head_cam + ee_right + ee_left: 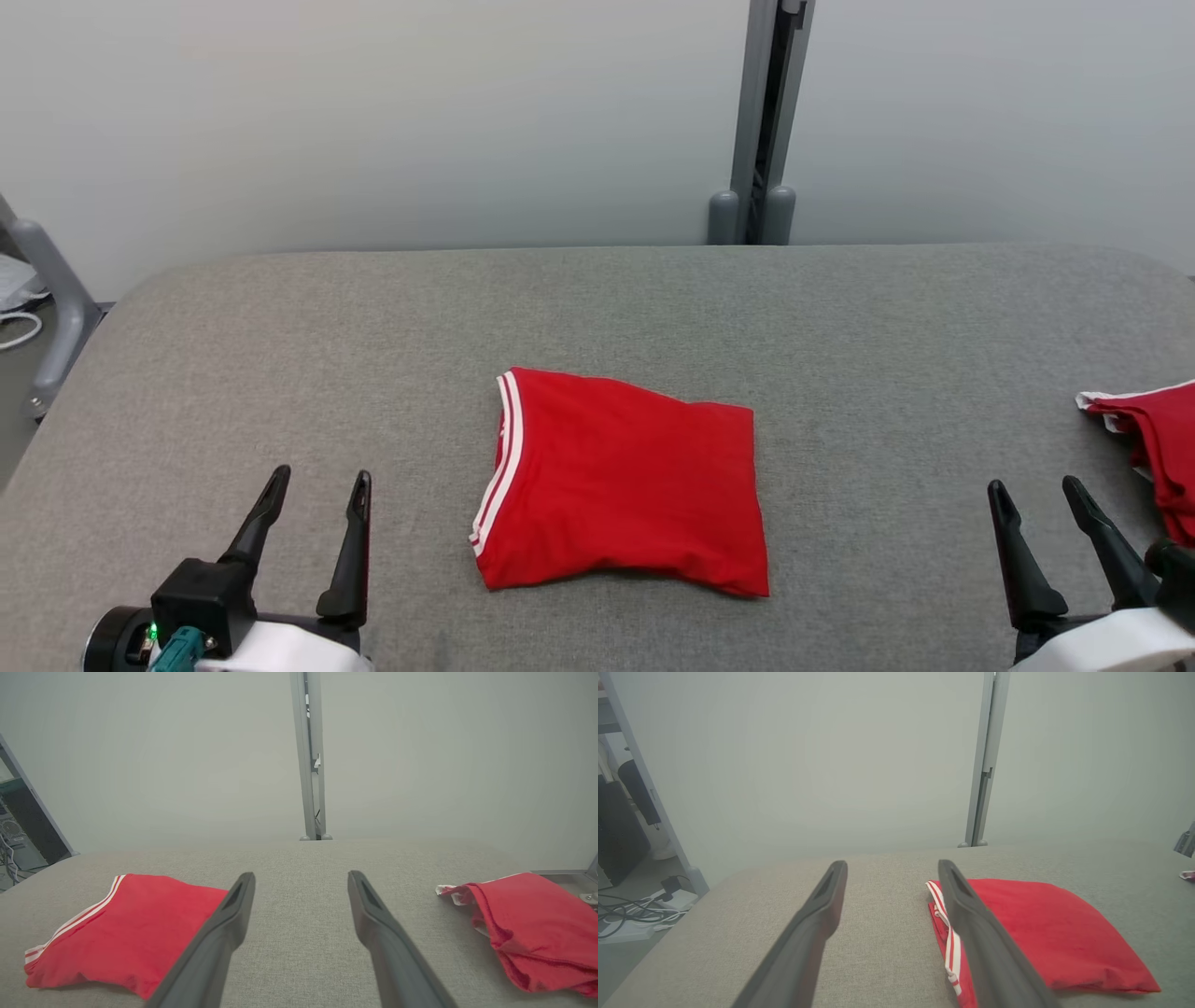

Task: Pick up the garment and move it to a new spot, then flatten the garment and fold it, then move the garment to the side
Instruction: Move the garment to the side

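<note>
My left gripper (pixel 321 476) and right gripper (pixel 1034 483) hang spread and empty while the garment (pixel 625 485) lies folded in the middle of the table (pixel 280 327), where I judge pinching both edges should carry it aside intact.

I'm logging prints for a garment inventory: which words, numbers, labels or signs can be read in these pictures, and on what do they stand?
No readable text in any view.
Folded red jersey shirt with white-striped trim: plain red cloth faces up, no print or label showing.
Bunched red and white garment at the right edge: no text showing.
Grey fabric table: no markings.
</note>
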Available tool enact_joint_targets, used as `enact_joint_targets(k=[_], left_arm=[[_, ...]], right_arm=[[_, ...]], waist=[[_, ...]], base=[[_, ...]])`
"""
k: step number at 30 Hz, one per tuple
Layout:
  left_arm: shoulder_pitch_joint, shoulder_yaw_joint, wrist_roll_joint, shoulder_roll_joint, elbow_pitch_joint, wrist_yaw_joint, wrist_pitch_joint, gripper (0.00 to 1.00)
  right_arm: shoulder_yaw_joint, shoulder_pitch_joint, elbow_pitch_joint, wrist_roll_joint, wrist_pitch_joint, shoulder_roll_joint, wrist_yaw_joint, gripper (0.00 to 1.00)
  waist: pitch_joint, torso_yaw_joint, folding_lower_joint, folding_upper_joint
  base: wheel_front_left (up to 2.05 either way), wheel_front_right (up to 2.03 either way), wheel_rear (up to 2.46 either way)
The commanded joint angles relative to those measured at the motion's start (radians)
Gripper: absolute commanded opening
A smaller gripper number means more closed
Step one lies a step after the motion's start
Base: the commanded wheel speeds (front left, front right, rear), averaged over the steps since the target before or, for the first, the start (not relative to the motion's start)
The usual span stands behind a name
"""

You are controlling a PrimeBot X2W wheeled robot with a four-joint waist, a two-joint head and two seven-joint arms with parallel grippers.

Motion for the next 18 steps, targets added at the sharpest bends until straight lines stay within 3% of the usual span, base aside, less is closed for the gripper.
enact_joint_targets(k=[1, 18], left_arm=[[-0.022, -0.002, 0.001, 0.001, -0.003, -0.005, -0.005, 1.0], [-0.195, -0.05, -0.018, -0.062, 0.065, -0.042, -0.101, 1.0]], right_arm=[[-0.002, -0.015, 0.005, 0.005, 0.004, -0.007, 0.0, 1.0], [0.178, -0.262, 0.284, 0.059, 0.02, -0.063, 0.0, 1.0]], waist=[[0.011, 0.02, 0.0, -0.0001], [0.217, 0.211, 0.0, -0.0001]], base=[[0.0, 0.0, 0.0], [0.0, 0.0, 0.0]])
